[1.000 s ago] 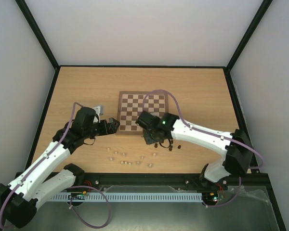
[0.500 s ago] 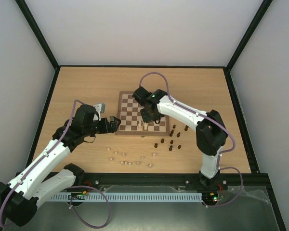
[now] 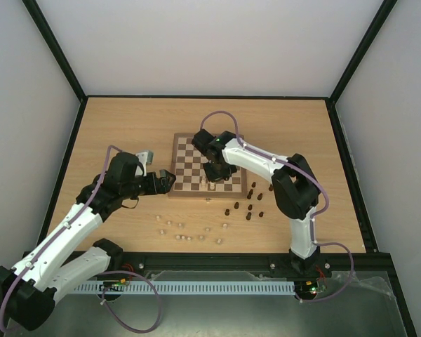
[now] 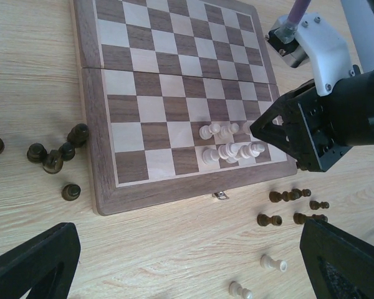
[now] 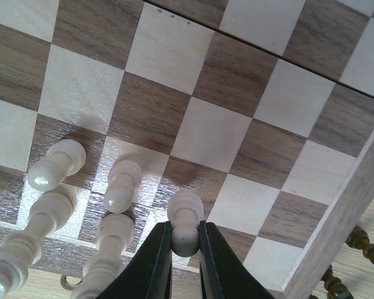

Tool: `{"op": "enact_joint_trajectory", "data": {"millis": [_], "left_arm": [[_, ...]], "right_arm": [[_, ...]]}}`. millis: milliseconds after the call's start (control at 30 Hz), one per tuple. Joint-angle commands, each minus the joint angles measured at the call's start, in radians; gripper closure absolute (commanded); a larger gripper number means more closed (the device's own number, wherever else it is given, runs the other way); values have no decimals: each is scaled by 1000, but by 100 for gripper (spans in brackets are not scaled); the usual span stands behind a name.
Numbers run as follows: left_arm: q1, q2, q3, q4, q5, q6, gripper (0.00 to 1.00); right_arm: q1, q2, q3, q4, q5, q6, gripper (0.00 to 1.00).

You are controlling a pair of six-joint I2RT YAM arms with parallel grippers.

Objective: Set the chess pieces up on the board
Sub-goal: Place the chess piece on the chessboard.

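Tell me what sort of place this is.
Most likely a robotics lab test cell: a light-wood tabletop boxed in by plain white panels on a black frame, the left arm and right arm bolted at its near edge, working on a chessboard and chess pieces.

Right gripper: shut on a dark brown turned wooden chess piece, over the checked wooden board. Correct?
Not quite. The turned wooden chess piece in the right gripper is pale cream, not dark brown, as the right wrist view shows. The rest holds: the jaws are shut on it, over the checked wooden board.
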Motion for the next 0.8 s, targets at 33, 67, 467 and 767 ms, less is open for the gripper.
{"op": "enact_joint_trajectory", "data": {"millis": [33, 67, 467, 767], "left_arm": [[12, 4, 17, 1, 17, 7, 1], [13, 5, 16, 3, 18, 6, 1], [18, 10, 11, 4, 24, 7, 0], [20, 10, 11, 2, 26, 8, 1]], "right_arm": [[-14, 26, -15, -11, -31, -24, 89], [-14, 25, -20, -6, -33, -25, 89], [-23, 41, -44, 11, -44, -29, 88], [-29, 48, -45, 21, -43, -28, 82]]}}
